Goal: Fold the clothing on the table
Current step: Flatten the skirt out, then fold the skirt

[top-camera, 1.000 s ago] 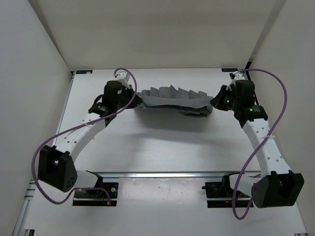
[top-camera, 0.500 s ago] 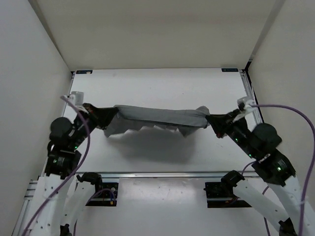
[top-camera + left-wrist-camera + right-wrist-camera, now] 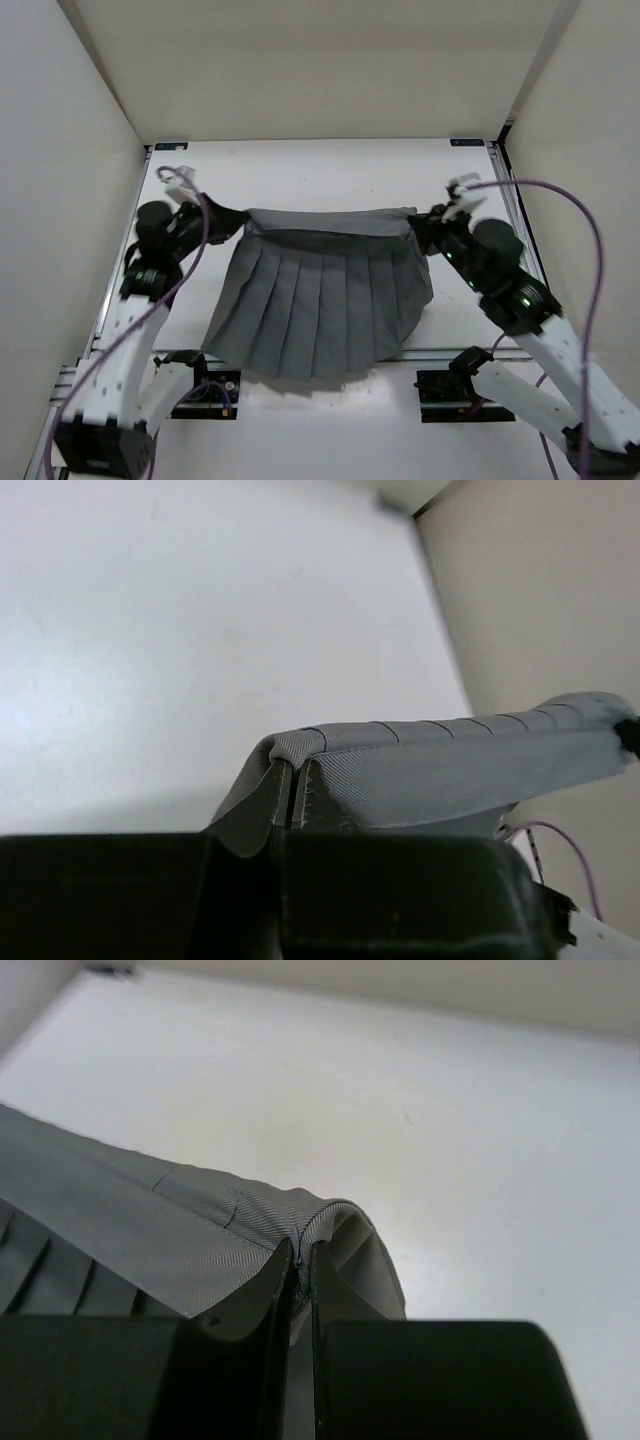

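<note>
Clothing (image 3: 320, 300), one piece, is held above the table (image 3: 320, 175) by two grippers: the left gripper (image 3: 228, 218) is clamped on one waistband corner, the right gripper (image 3: 420, 225) on the other. Purple cables (image 3: 590, 240) loop nearby. The waistband is stretched left to right, pleats hanging toward the near rail (image 3: 430, 351)

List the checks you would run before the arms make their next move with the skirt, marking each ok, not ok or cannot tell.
1. Left fingers shut on one top corner of the clothing: ok.
2. Right fingers shut on the other top corner: ok.
3. Top edge stretched roughly level between the two arms: ok.
4. Pleats spread out and untangled: ok.
5. Hem resting on the table: cannot tell; from above it overlaps the near rail.
</note>
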Tool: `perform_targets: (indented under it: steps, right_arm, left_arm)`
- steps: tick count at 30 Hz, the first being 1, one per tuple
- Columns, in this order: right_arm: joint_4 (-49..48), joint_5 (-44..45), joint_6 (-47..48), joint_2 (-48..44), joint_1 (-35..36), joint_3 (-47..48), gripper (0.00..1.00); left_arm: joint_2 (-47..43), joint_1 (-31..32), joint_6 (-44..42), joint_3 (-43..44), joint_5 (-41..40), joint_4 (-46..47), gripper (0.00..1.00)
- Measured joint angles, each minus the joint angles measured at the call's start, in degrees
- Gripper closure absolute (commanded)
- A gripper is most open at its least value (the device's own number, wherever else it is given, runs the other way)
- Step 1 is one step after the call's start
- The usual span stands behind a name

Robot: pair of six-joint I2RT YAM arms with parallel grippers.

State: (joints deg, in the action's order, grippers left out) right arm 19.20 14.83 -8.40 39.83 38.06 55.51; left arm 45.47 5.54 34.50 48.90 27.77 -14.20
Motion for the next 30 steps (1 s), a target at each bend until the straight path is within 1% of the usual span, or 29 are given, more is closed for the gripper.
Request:
perform_targets:
  steps: [1, 2, 3, 5, 6, 7, 10, 13, 14, 16, 17, 19, 21, 24, 27, 29, 30]
  right_arm:
    - [-0.15, -1.92, 0.04, 3.1, -3.21, -0.66, 1.0]
    - [-0.28, -5.7, -0.39, 6.8, -8.33, -0.87, 0.99]
    - [-0.79, -9.75, -1.38, 10.29, -13.44, -0.9, 1.0]
    - [-2.25, -20.0, -4.63, 17.84, -26.49, -0.92, 1.0]
    - [-2.45, -22.18, -5.51, 20.17, -30.1, -0.92, 1.0]
    - [-2.43, -23.19, -5.92, 21.84, -32.28, -0.87, 1.0]
    - [-2.97, -22.29, -4.81, 22.32, -32.2, 1.57, 1.0]
    - [-6.78, -22.77, -3.08, 21.64, -31.01, 8.24, 0.99]
    - [-8.66, -22.8, -2.38, 21.14, -30.67, 10.14, 1.0]
    - [-12.02, -22.64, -0.96, 19.17, -29.79, 11.52, 1.0]
    - [-12.79, -22.53, -0.28, 17.66, -29.31, 11.34, 1.0]
    - [-14.16, -22.51, 0.11, 14.32, -28.44, 8.7, 1.0]
    - [-14.43, -22.95, -0.46, 11.04, -27.93, 3.19, 0.99]
    - [-11.39, -24.37, -3.52, 7.52, -27.56, -6.97, 1.0]
    - [-2.75, -25.38, -8.85, 5.55, -24.92, -18.03, 1.0]
    - [5.11, -24.28, -12.79, 1.42, -20.76, -23.19, 1.0]
    - [8.83, -23.85, -14.38, -0.98, -18.75, -24.15, 1.0]
  left_arm:
    - [4.46, 1.46, -0.31, -1.03, -2.16, 0.2, 1.0]
    - [9.6, 3.08, -0.79, -1.09, -4.15, 0.2, 1.0]
    - [14.73, 4.79, -1.27, -0.72, -5.68, 0.46, 1.0]
    - [23.89, 8.76, -1.62, 1.9, -6.03, 0.68, 1.0]
    - [27.26, 10.47, -1.68, 4.17, -5.68, 0.74, 1.0]
    - [29.86, 11.65, -1.92, 7.13, -5.73, 0.59, 1.0]
    - [34.47, 11.52, -3.26, 18.64, -7.65, -1.31, 1.0]
    - [35.78, 9.27, -3.65, 30.36, -7.54, -1.44, 1.0]
    - [35.32, 8.87, -3.63, 32.54, -7.28, -0.7, 1.0]
    - [32.68, 8.55, -3.67, 33.53, -7.17, 0.79, 1.0]
    - [30.69, 8.52, -3.65, 32.61, -7.08, 1.49, 1.0]
    - [25.62, 8.68, -3.63, 26.93, -7.15, 3.89, 1.0]
    - [19.98, 9.03, -3.37, 18.36, -7.3, 5.66, 1.0]
    - [12.76, 9.81, -2.1, 1.57, -8.07, 8.17, 1.0]
    - [6.82, 10.29, 0.63, -16.5, -8.85, 7.85, 1.0]
    - [1.49, 11.28, 2.47, -24.72, -9.64, 4.52, 1.0]
    - [-1.6, 11.78, 3.15, -27.06, -10.08, 2.78, 1.0]
